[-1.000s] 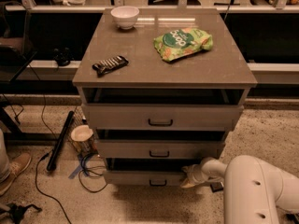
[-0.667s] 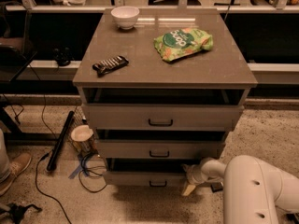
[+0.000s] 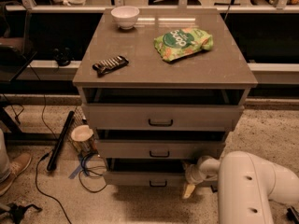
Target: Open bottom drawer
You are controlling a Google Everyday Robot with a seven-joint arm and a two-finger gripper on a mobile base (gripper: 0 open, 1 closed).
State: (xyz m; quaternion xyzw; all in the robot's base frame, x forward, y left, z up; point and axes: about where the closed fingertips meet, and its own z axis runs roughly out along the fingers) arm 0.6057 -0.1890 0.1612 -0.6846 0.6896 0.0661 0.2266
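**Gripper dipped beside the bottom drawer; handle not taken**

The gripper (image 3: 188,190) is found low at the right end of the bottom drawer (image 3: 133,178), just beside the corner of its front and close to the floor. A second ago it was held about level with that front. Now its tan tip is tilted downward and has sunk a little. The white arm (image 3: 250,185) behind it is placed much as it was. The pincer is spread fully open, and nothing is seen to be pinched in it.

The bottom drawer is seated lowest in the cabinet (image 3: 163,78), under the middle drawer (image 3: 126,149) and the top drawer (image 3: 121,117). Its front is seen where it was in the earlier views, so no opening is judged to have been achieved. Its small black handle (image 3: 158,184) is left free at the middle of the front, apart from the gripper.

The change is read as a repositioning, not a pull. For the task, the gripper is judged able to pull the drawer outward from the right end of its front, without the handle. With the tip so near the floor and the drawer's corner, a snag on either is to be guarded against.

On the cabinet top, the white bowl (image 3: 125,17), the green snack bag (image 3: 183,43) and the dark wrapped bar (image 3: 110,65) are left undisturbed.
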